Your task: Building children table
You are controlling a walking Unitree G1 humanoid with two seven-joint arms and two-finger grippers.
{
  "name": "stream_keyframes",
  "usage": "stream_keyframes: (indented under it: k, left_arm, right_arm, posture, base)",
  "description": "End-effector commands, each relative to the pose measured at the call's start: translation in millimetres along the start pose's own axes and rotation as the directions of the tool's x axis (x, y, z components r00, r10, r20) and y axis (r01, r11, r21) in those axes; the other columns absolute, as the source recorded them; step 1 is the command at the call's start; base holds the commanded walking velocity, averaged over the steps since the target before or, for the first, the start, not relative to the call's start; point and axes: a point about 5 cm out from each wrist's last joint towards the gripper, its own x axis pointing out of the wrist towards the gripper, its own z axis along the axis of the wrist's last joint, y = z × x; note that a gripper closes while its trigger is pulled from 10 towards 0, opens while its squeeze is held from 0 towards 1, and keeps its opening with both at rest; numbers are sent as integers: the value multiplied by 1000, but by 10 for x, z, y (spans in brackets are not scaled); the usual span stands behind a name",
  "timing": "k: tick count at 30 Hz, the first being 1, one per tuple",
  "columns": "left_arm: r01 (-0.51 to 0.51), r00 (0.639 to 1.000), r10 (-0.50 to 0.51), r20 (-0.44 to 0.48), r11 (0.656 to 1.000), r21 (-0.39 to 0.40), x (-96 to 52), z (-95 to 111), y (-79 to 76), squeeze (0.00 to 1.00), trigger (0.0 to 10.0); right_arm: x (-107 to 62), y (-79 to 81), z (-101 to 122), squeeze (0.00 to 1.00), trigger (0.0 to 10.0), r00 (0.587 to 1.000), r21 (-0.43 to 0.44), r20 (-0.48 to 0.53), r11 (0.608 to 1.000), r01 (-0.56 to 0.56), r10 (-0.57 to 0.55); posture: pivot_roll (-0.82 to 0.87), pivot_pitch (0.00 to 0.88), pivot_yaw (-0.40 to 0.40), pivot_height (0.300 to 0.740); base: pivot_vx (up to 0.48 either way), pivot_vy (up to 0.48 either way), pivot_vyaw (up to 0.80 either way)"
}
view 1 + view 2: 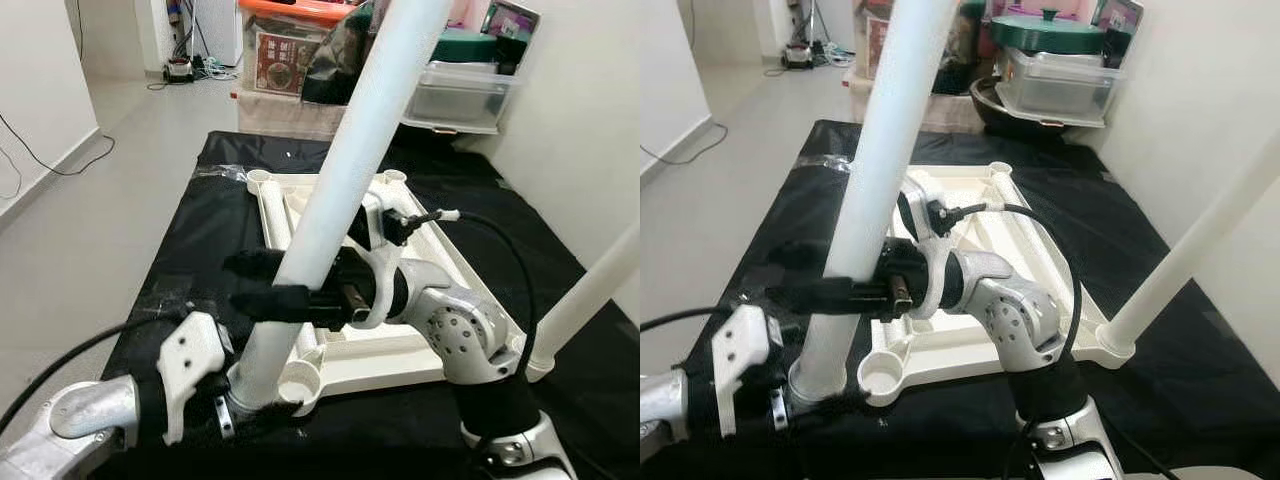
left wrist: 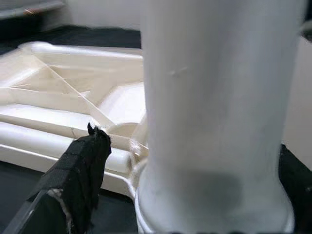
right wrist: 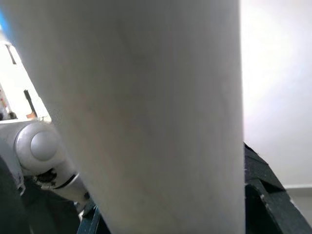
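White table leg (image 1: 340,190) is held tilted beside the near-left corner socket (image 1: 820,380) of the upturned cream tabletop (image 1: 400,355), which lies on a black sheet (image 1: 200,230) on the floor — a second leg (image 1: 1190,265) is already seated at the near-right corner. Right gripper (image 1: 262,285) has its jaws clamped across the leg's lower half; left gripper (image 1: 215,385) sits at the leg's base by the socket — jaw state cannot be told. Storage boxes (image 1: 465,90) stand beyond the sheet.
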Motion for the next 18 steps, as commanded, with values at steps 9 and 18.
stream_keyframes:
  k: [9, 18]
  left_arm:
    - [-130, 992, 130, 1, 991, -21, -123, 23, -53, 1000, 10000]
    - [-508, 855, 508, -101, 861, 31, -242, -134, 262, 0, 10000]
  right_arm:
    - [-427, -428, 273, 0, 0, 935, -94, 33, 930, 356, -354]
    - [-771, -798, 467, 0, 10000, 633, -120, 157, 622, 774, -758]
  posture:
    - [172, 0, -112, 714]
    - [167, 0, -114, 714]
  base:
    - [0, 0, 0]
    - [0, 0, 0]
